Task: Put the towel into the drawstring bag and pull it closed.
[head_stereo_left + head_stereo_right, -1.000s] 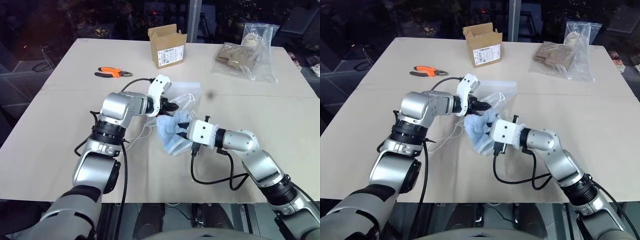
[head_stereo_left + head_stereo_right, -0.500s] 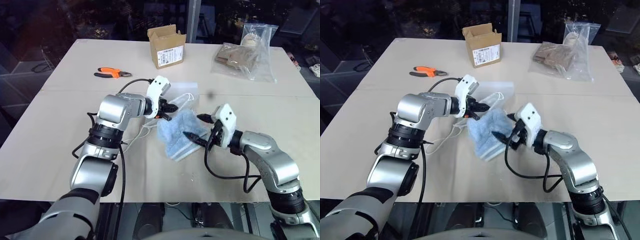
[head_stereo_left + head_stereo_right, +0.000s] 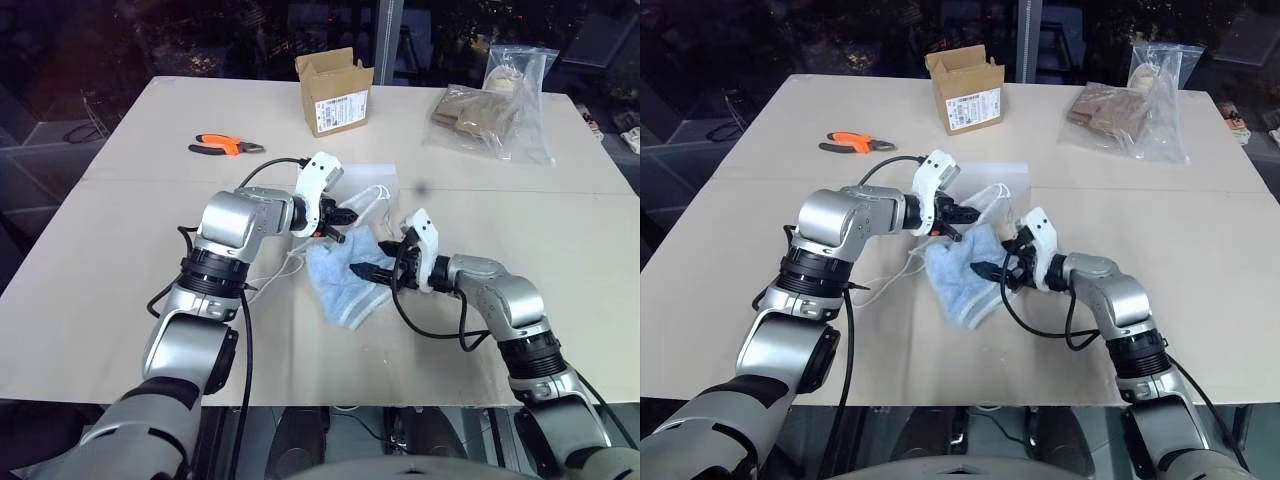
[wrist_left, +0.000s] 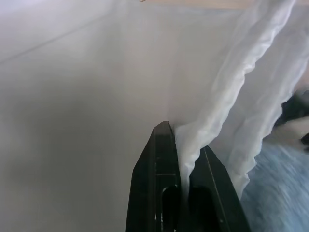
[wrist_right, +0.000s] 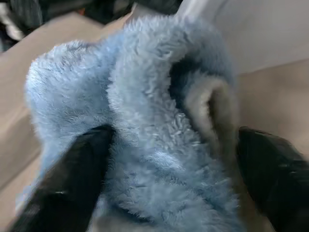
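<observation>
Left pincer [image 3: 343,214] clenched on bag [image 3: 372,200] rim, mouth lifted. Right pincer [image 5: 169,159] spread around towel [image 3: 345,275], not clamped; towel mostly outside bag. Stuffing, cord pull remain.

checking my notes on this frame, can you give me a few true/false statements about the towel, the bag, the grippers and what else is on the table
1. The left gripper is shut on the drawstring bag. True.
2. The towel is fully inside the bag. False: it lies on the table at the bag's mouth.
3. The right gripper has a finger on each side of a fold of towel. True.
4. The orange pliers lie on the towel. False: they lie apart, at the table's far left.
5. The cardboard box is sealed. False: its flaps stand open.
</observation>
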Available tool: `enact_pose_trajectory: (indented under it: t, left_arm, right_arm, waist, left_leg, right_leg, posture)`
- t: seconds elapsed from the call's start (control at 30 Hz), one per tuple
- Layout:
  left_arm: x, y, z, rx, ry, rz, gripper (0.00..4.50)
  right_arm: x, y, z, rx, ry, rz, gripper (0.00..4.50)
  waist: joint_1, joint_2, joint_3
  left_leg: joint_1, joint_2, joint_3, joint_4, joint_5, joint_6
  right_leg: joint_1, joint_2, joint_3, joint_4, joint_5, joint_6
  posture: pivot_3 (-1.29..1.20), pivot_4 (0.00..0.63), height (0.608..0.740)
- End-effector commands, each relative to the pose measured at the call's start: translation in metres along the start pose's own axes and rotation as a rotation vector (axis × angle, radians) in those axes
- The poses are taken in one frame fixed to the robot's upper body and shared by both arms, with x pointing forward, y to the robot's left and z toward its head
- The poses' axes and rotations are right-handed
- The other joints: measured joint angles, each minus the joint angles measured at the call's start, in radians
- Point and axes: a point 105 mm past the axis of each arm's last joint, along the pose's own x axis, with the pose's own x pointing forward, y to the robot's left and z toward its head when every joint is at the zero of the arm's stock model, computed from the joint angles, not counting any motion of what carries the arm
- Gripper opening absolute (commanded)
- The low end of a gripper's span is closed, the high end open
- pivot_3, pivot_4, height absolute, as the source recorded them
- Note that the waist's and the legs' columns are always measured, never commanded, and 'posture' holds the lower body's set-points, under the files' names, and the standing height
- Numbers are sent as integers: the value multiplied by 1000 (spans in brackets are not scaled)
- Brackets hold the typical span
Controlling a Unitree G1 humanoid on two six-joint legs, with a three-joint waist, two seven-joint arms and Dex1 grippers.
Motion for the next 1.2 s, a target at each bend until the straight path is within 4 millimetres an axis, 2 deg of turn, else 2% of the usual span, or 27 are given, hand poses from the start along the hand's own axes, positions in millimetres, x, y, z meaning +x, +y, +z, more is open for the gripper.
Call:
enact_pose_trajectory:
  t: [0.03, 0.1, 0.2, 0.23, 0.33, 0.43, 0.57, 0.63, 0.8, 0.97, 1.07, 1.13, 1.2]
  left_arm:
    - [-5, -4, 10, 58, -37, 4, 0]
    - [-5, -4, 10, 68, -37, 4, 0]
    - [-5, -6, 10, 99, -43, -13, 0]
    - [-5, -7, 10, 112, -46, -22, 0]
    - [-7, -16, 13, 136, -60, -76, 0]
    - [-11, -24, 12, 184, -68, -131, 0]
    - [-14, -33, 14, 201, -89, -186, 0]
    - [-16, -35, 14, 208, -95, -202, 0]
    - [-25, -37, 21, 181, -147, -227, 0]
    - [-29, -19, 23, 146, -153, -112, 0]
    - [-32, 7, 12, 78, -67, 54, 0]
    - [-39, 18, 3, 13, 23, 161, 0]
    - [-47, 24, -3, 49, 114, 276, 0]
  right_arm:
    - [-2, 15, 19, -30, -132, 93, 2428]
    - [-8, 21, 29, -46, -201, 112, 1343]
    - [-21, 44, 43, -83, -282, 185, 155]
    - [-25, 52, 46, -94, -296, 207, 70]
    - [-27, 62, 53, -144, -312, 190, 70]
    - [-18, 58, 59, -258, -296, 69, 70]
    - [-7, 42, 58, -308, -264, -56, 70]
    - [-5, 34, 51, -328, -222, -95, 70]
    - [-3, 12, 37, -271, -148, -194, 70]
    - [-8, 7, 19, -267, -52, -214, 70]
    - [-17, 17, 22, -288, -79, -191, 70]
    - [-25, 20, 26, -303, -95, -199, 70]
    - [-33, 23, 28, -312, -108, -199, 70]
  waist:
    - [0, 0, 0]
    - [0, 0, 0]
    - [2, 0, 0]
    - [2, 0, 0]
    - [1, 1, 0]
    - [-2, 1, 1]
    - [0, 1, 1]
    - [2, 1, 1]
    - [2, 1, 1]
    - [1, 1, 1]
    - [1, 1, 1]
    - [0, 1, 1]
    - [-1, 1, 1]
  left_leg:
    - [0, 0, 0, 0, 0, 0]
    - [0, 0, -1, 0, 0, 0]
    - [0, 0, 0, 0, 0, 0]
    - [-1, 0, -1, 0, 0, 0]
    - [-1, 0, -1, 0, 0, 0]
    - [0, 0, -1, 0, 0, 0]
    - [1, 0, 0, 0, 0, 0]
    - [1, 0, 0, 0, 0, 0]
    - [-1, 0, 0, 1, 0, 0]
    - [-1, 0, -1, 1, 0, 0]
    - [-1, 0, -1, 1, 0, 0]
    - [-1, 0, -1, 1, 0, 0]
    - [-1, 0, -1, 1, 0, 0]
  right_leg:
    - [0, 0, 0, 0, 0, 0]
    - [0, 0, 0, 0, 0, 0]
    - [0, 0, 0, 0, 0, 0]
    - [0, 0, 0, 0, 0, 0]
    - [0, 0, 0, 0, 0, 0]
    - [0, 0, -1, 1, 0, 0]
    - [0, 0, 0, 2, 0, 0]
    - [0, 0, 0, 2, 0, 0]
    - [0, 0, 0, 0, 0, 0]
    - [0, 0, 0, 1, 0, 0]
    - [0, 0, 0, 1, 0, 0]
    - [0, 0, 0, 0, 0, 0]
    - [-1, 0, 0, 1, 0, 0]
  posture:
    - [0, 150, 740]
    - [0, 150, 740]
    - [0, 150, 740]
    - [0, 150, 740]
    - [0, 150, 740]
    - [0, 150, 740]
    - [0, 150, 740]
    - [0, 150, 740]
    - [0, 150, 740]
    - [0, 150, 740]
    - [0, 150, 740]
    - [0, 150, 740]
    - [0, 150, 740]
